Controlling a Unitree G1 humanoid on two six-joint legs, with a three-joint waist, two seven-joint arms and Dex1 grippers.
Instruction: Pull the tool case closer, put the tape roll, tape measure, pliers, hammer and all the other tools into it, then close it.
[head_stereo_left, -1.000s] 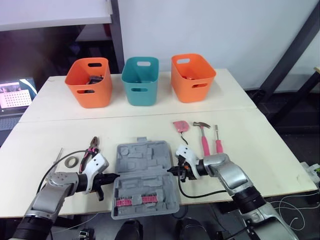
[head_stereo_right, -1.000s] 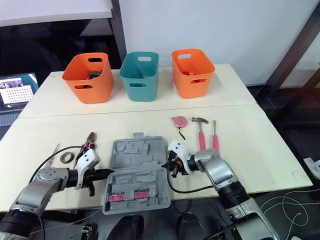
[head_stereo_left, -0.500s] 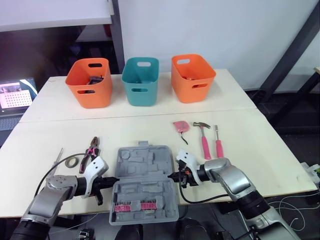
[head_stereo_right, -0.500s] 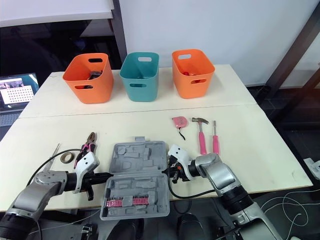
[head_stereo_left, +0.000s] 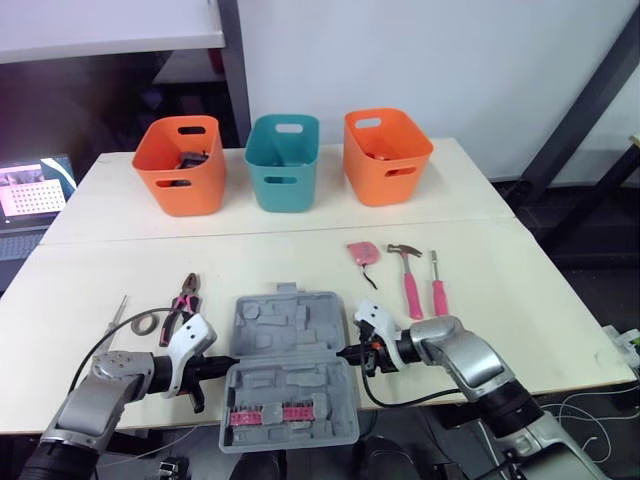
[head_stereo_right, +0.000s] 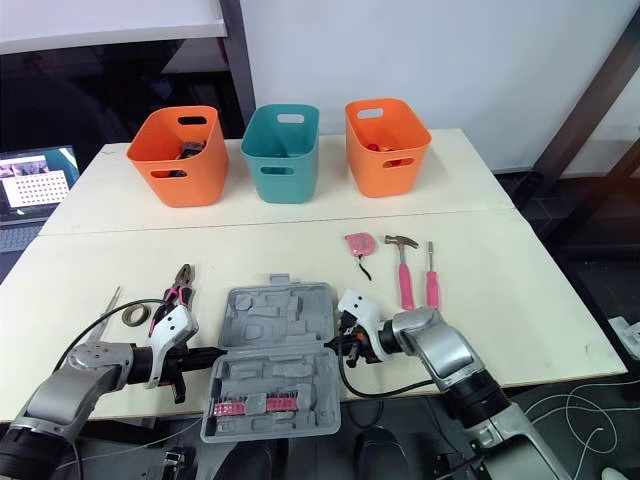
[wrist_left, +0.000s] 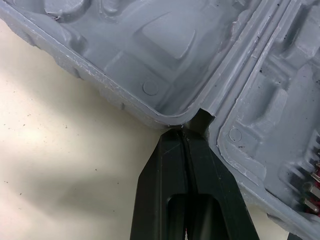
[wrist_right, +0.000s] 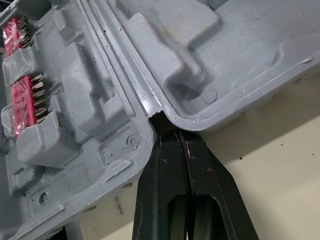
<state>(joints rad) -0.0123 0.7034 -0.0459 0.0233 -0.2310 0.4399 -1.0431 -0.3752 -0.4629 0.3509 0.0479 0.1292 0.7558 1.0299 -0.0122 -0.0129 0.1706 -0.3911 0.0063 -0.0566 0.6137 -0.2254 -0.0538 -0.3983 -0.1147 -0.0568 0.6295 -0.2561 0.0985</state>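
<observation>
The grey tool case (head_stereo_left: 290, 365) lies open at the table's front edge, with pink bits (head_stereo_left: 268, 413) in its near half. My left gripper (head_stereo_left: 215, 367) is shut, its tips pressed into the hinge notch on the case's left side (wrist_left: 190, 50). My right gripper (head_stereo_left: 345, 353) is shut too, its tips in the hinge notch on the right side (wrist_right: 100, 90). Pliers (head_stereo_left: 182, 305), a tape roll (head_stereo_left: 145, 323) and a thin metal rod (head_stereo_left: 115, 312) lie left of the case. A pink tape measure (head_stereo_left: 361, 252), hammer (head_stereo_left: 407, 275) and screwdriver (head_stereo_left: 436, 283) lie to its right.
Two orange bins (head_stereo_left: 180, 165) (head_stereo_left: 386, 155) and a teal bin (head_stereo_left: 282, 160) stand in a row at the back of the table. A laptop screen (head_stereo_left: 30, 190) glows off the table's left side. Cables trail from both wrists near the front edge.
The case has slid toward the front edge of the table, with both shut grippers drawing back alongside it. Since half a second ago it has barely moved.
</observation>
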